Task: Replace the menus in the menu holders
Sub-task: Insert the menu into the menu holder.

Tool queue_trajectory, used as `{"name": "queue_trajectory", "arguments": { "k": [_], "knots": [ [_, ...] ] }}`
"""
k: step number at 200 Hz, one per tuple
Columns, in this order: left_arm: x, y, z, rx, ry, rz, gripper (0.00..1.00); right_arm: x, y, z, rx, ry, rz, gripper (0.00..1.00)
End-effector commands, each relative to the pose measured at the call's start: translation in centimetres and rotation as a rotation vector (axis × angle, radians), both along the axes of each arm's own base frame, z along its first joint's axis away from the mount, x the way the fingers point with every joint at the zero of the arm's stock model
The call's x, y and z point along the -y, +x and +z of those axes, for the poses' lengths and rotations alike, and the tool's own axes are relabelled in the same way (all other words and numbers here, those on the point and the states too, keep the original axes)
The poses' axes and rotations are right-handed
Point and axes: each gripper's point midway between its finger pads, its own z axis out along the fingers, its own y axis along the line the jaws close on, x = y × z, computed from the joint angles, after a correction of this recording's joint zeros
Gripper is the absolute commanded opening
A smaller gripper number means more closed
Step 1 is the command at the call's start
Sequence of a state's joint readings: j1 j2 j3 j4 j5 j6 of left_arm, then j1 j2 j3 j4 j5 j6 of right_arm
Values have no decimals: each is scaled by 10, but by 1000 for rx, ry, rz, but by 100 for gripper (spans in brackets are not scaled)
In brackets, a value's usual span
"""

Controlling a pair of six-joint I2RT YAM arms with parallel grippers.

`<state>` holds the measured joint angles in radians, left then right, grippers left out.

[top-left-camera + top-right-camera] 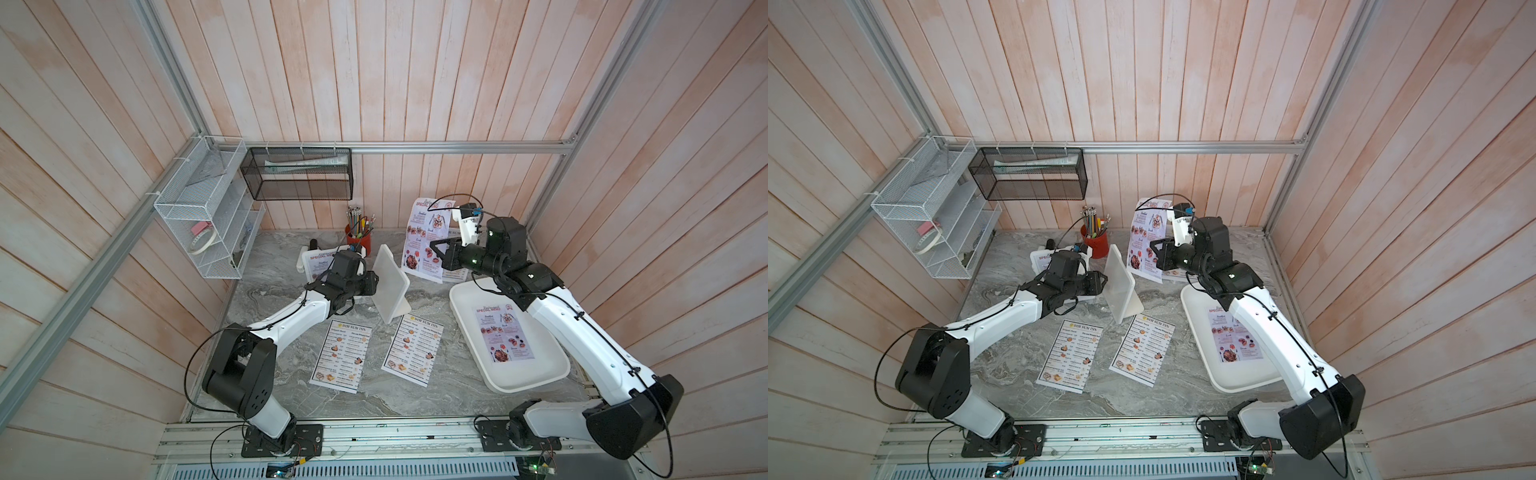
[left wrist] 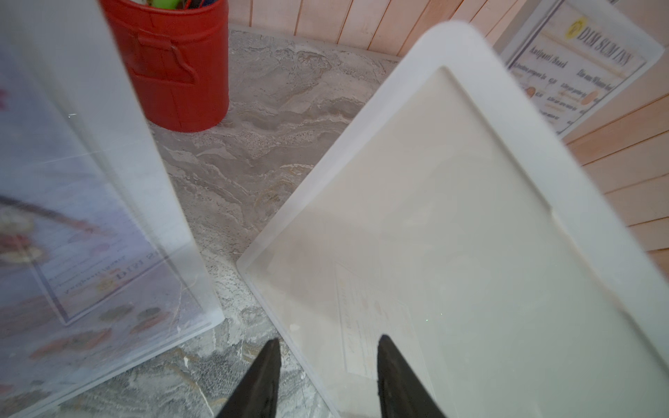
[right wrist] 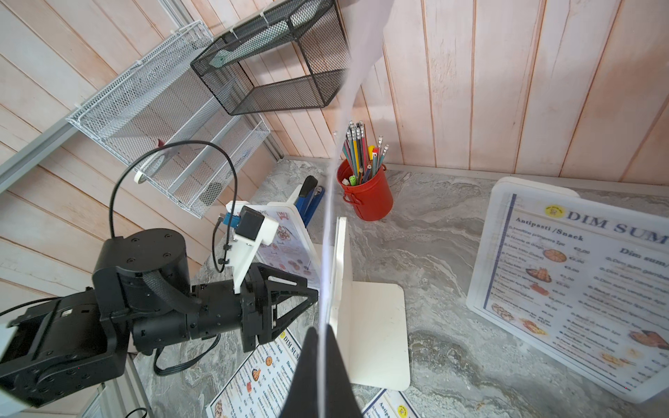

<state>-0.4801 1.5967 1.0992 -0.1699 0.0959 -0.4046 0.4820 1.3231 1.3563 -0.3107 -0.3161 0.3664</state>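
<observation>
My right gripper [image 1: 434, 246] [image 3: 322, 336] is shut on a lilac SPECIAL MENU sheet [image 1: 428, 241] and holds it upright above the back of the table. An empty white menu holder [image 1: 390, 278] [image 2: 452, 217] stands mid-table. My left gripper [image 1: 376, 282] [image 2: 327, 343] is at that holder's edge with its jaws apart, one fingertip [image 2: 389, 358] over the holder's face and the other over the table. A second holder [image 1: 320, 262] shows a SPECIAL MENU, and a third [image 3: 579, 275] holds a DIM SUM INN menu. Two DIM SUM INN menus [image 1: 340, 355] [image 1: 413, 349] lie flat in front.
A large white tray [image 1: 469, 299] at the right holds another lilac menu [image 1: 505, 332] under my right arm. A red pencil cup [image 1: 358, 237] and a blue stapler [image 3: 311, 195] stand at the back. White [image 1: 203, 216] and black [image 1: 299, 174] wire baskets hang on the walls.
</observation>
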Motion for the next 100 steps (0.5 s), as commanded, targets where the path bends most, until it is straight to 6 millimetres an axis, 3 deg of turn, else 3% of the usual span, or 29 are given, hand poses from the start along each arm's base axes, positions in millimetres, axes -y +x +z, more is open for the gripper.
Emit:
{"name": "queue_trajectory", "arguments": {
  "k": [1,100],
  "knots": [
    [-5,-3,9,22,13,6,46,-4,0,-12,-21,-14,21,0],
    [-6,-4,10,26,18,2,46,2,4,-19,-33,-17,8,0]
  ]
}}
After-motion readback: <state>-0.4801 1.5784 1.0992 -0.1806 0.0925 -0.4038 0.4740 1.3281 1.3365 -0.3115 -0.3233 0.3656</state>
